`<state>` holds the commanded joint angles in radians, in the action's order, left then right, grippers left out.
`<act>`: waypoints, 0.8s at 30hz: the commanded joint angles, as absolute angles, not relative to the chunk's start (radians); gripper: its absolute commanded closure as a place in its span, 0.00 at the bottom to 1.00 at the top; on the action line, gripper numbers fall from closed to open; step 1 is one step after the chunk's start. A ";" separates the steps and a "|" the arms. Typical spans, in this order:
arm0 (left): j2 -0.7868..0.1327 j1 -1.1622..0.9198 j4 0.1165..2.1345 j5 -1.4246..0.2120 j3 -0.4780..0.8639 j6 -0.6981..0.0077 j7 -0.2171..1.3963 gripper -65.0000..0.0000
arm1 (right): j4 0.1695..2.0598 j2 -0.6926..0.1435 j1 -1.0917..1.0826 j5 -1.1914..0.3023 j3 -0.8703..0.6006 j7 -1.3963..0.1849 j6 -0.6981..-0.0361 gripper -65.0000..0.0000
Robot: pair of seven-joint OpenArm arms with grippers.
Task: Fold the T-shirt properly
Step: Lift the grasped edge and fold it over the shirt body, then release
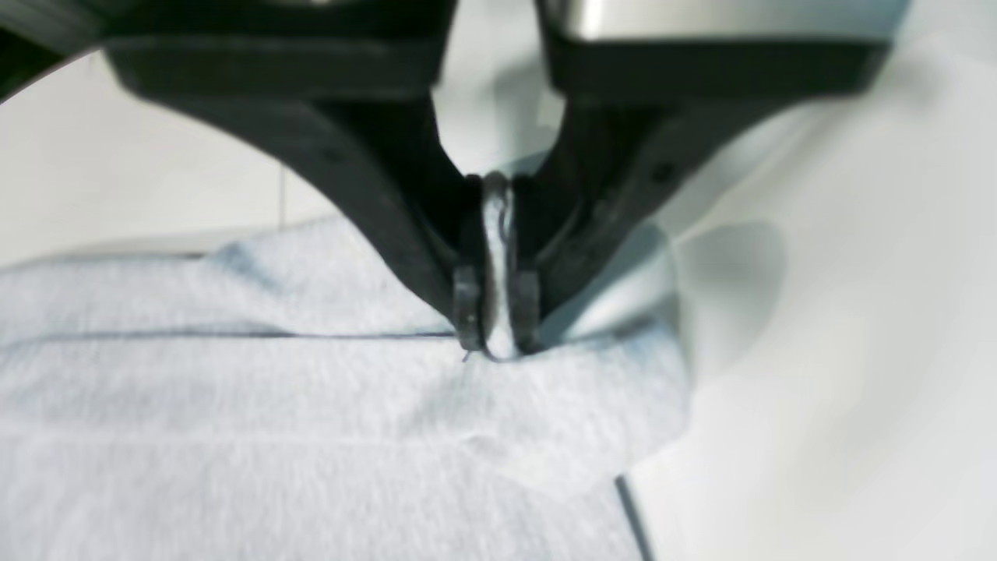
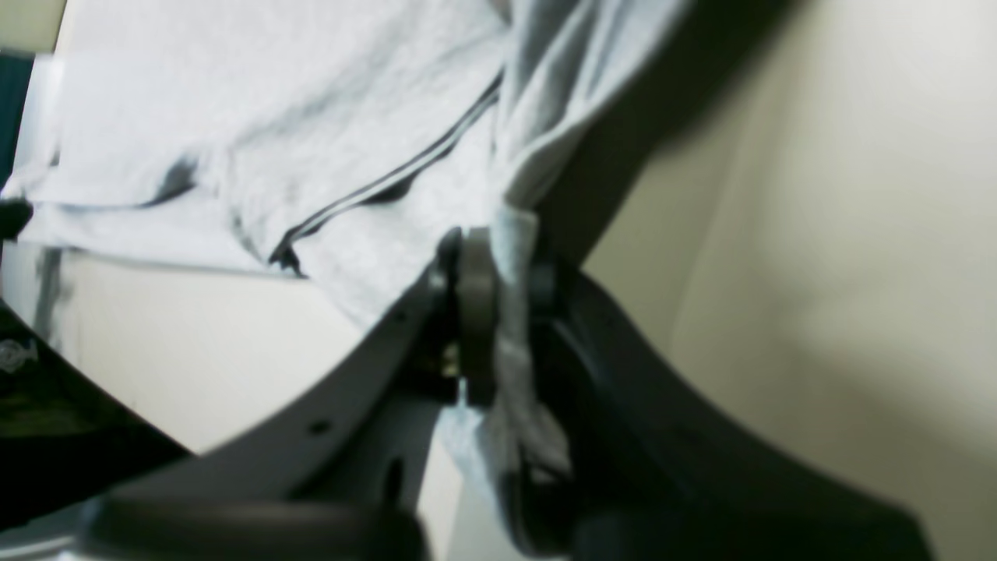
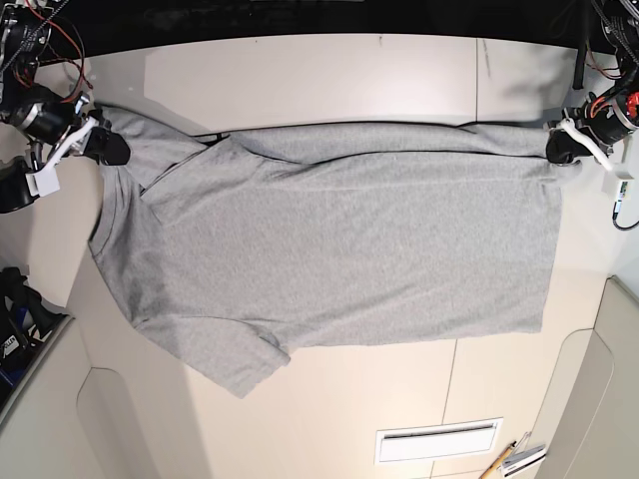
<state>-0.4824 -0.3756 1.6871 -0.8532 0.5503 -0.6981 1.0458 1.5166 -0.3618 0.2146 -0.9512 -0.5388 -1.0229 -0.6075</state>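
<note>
The grey T-shirt [image 3: 339, 249] lies spread across the white table [image 3: 329, 80], plain side up. Its hem is toward the right of the base view and its sleeves toward the left. The far long edge is lifted and partly folded over. My left gripper [image 3: 557, 148] is at the far hem corner, and the left wrist view shows that gripper [image 1: 498, 343] shut on a pinch of T-shirt [image 1: 234, 428] fabric. My right gripper [image 3: 108, 148] is at the far shoulder end. In the right wrist view it [image 2: 498, 261] is shut on a bunch of T-shirt [image 2: 234, 117] cloth that hangs raised off the table.
A slotted white vent [image 3: 436, 440] sits in the table near the front edge, with pencils [image 3: 514, 459] beside it. Cables and arm hardware [image 3: 30, 60] crowd the back left corner, more [image 3: 614, 110] at back right. Panel seams run across the table.
</note>
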 joint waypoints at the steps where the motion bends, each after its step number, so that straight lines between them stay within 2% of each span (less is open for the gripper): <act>1: -0.482 -0.392 1.699 -0.854 0.550 -0.698 1.048 1.00 | 1.529 -0.369 0.232 -0.951 -0.540 -1.026 -0.607 1.00; 12: -0.482 -0.562 1.761 -0.856 0.550 -0.698 1.065 1.00 | 1.629 -0.387 0.405 -0.986 -0.641 -1.067 -0.607 1.00; 24: -0.482 -0.620 1.777 -0.902 0.550 -0.698 1.112 1.00 | 1.629 -0.386 0.452 -1.008 -0.649 -1.081 -0.606 1.00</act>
